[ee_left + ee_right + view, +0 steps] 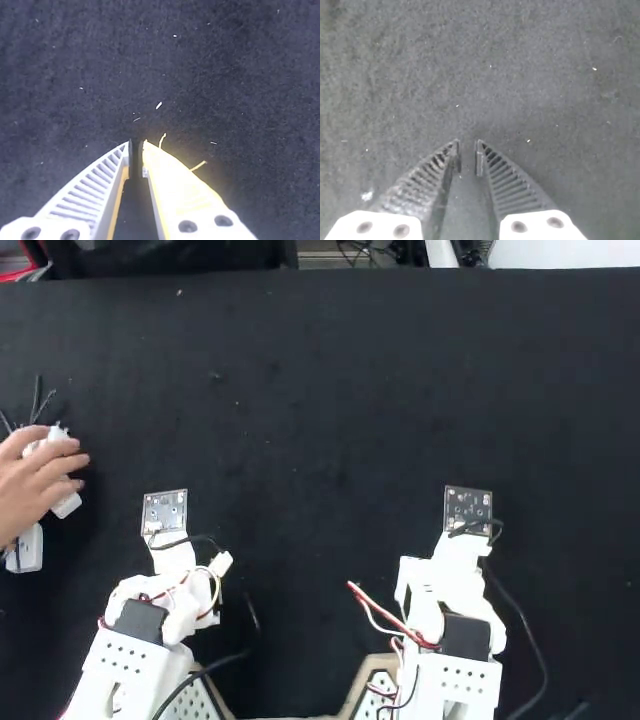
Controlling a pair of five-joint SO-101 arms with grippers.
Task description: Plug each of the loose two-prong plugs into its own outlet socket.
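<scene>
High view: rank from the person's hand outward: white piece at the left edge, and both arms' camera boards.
1. The white piece, beside the hand, left edge.
2. The nearer camera board, left of centre.
3. The farther camera board, right of centre.

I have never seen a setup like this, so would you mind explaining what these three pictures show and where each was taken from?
A robot arm and a second arm sit side by side at a table covered in black cloth. The high view looks down on both from a fixed camera. The other two pictures come from cameras on the wrists, each looking along its own gripper at the cloth. The left gripper has its fingers closed; the right gripper shows a small gap. Neither holds anything. At the high view's left edge, a person's hand rests on a white part, probably a plug or socket, with another white part nearby.
</scene>
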